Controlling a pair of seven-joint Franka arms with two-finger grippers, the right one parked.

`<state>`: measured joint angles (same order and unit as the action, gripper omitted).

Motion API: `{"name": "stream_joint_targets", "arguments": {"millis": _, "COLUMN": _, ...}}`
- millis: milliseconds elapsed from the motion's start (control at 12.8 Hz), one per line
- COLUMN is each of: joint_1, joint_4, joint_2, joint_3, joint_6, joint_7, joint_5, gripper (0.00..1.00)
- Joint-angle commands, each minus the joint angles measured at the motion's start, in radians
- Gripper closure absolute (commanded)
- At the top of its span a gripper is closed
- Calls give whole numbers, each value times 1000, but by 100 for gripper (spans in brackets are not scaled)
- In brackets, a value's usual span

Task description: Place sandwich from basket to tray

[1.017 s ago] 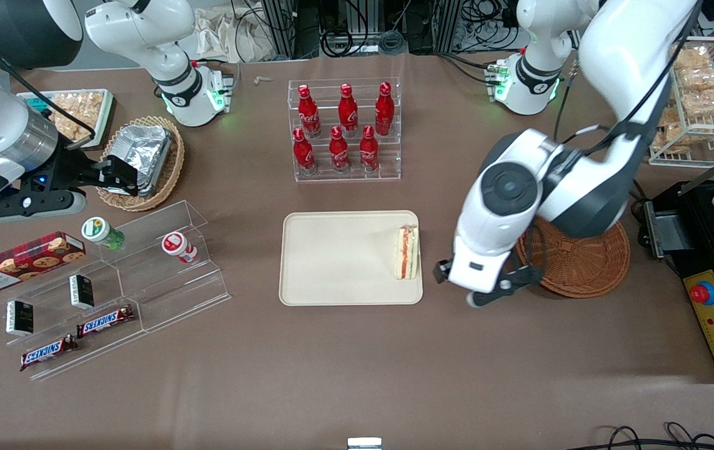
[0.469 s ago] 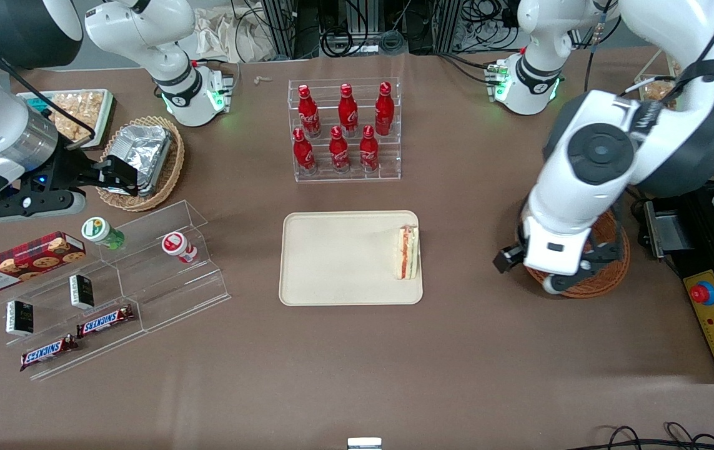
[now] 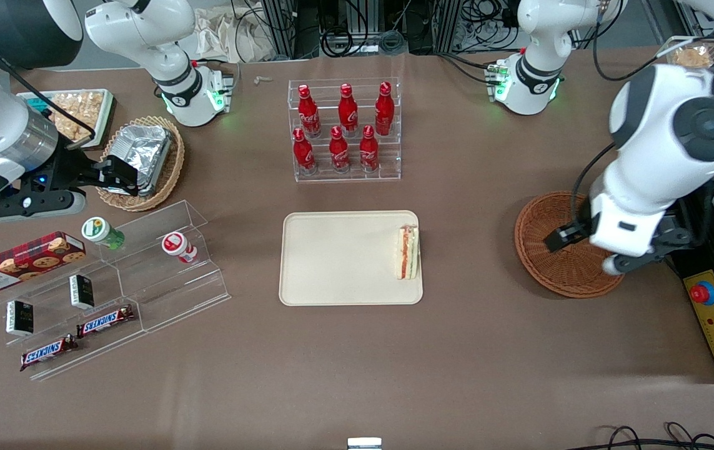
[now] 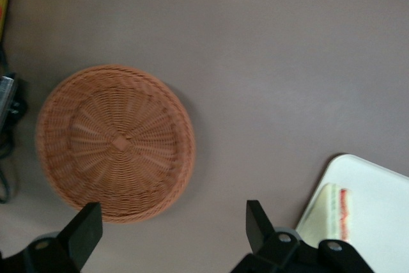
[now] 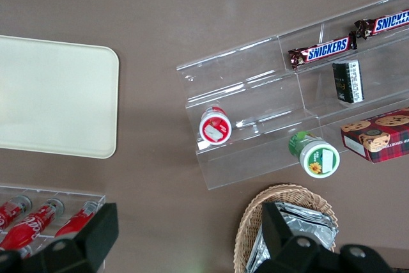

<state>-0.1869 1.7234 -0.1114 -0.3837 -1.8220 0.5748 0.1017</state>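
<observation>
Looking from the front, you see the sandwich (image 3: 407, 252) standing on its edge on the cream tray (image 3: 338, 259), at the tray's end toward the working arm, filling stripes facing up. The reddish-brown wicker basket (image 3: 556, 250) sits on the brown table (image 3: 357, 362), well apart from the tray toward the working arm's end, with nothing in it. Your gripper (image 3: 581, 250) hangs above the basket, partly covering the basket's rim on the working arm's side; from this view you cannot tell how its fingers stand. Farther from the camera than the tray, a clear rack holds six red cola bottles (image 3: 344, 128); toward the parked arm's end lie a stepped acrylic rack (image 3: 144, 275) with two Snickers bars (image 3: 75, 337) and a tan basket with a foil container (image 3: 141, 153). In the left wrist view, the gripper (image 4: 169, 228) has its two dark fingers (image 4: 257, 225) spread wide apart, holding nothing, high over the bare table beside the basket (image 4: 115, 142). The tray's corner (image 4: 383, 190) shows there too, with the sandwich (image 4: 335, 215) lying on it. In the right wrist view, you see the tray (image 5: 51, 97), the acrylic rack (image 5: 275, 107) and two small lidded jars (image 5: 214, 126) on it.
</observation>
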Motion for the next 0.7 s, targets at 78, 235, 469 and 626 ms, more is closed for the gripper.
{"name": "stream_joint_targets", "arguments": {"millis": 78, "joint_1": -5, "joint_4": 156, "joint_2": 125, "joint_3": 89, "joint_6": -51, "joint_7": -191, "joint_5": -54, "gripper": 0}}
{"name": "stream_joint_targets", "arguments": {"millis": 235, "joint_1": -5, "joint_4": 195, "joint_2": 154, "joint_3": 161, "joint_6": -52, "joint_7": -338, "joint_5": -82, "gripper": 0}}
{"name": "stream_joint_targets", "arguments": {"millis": 469, "joint_1": -6, "joint_4": 196, "joint_2": 171, "joint_3": 233, "joint_6": -33, "joint_7": -490, "joint_5": -92, "gripper": 0}}
{"name": "stream_joint_targets", "arguments": {"millis": 626, "joint_1": -6, "joint_4": 139, "joint_2": 153, "joint_3": 265, "joint_6": 25, "joint_7": -576, "joint_5": -91, "gripper": 0}}
